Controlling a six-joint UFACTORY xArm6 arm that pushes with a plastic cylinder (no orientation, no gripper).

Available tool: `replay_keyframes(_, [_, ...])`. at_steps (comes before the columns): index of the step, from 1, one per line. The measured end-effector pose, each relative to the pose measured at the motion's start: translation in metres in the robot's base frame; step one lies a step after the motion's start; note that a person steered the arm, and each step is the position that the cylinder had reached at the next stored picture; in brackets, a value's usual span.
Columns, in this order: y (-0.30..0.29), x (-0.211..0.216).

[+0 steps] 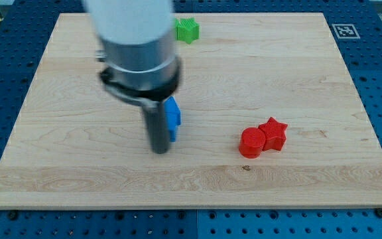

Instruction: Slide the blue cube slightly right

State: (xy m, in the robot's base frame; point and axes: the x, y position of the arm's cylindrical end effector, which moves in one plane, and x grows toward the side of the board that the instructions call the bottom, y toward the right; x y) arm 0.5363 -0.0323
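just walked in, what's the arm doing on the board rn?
The arm's rod is down on the wooden board, with my tip right against the left side of the blue cube, which is partly hidden behind the rod. That placement suits a push toward the view's right. Off to the right, a red cylinder and a red star sit touching each other. A green star sits near the top edge, far from the action.
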Motion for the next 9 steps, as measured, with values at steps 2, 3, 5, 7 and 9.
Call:
replay_keyframes(2, [-0.014, 0.001])
replay_keyframes(3, [-0.04, 0.001])
replay_keyframes(5, [-0.04, -0.022])
replay_keyframes(7, [-0.001, -0.016])
replay_keyframes(9, [-0.003, -0.018])
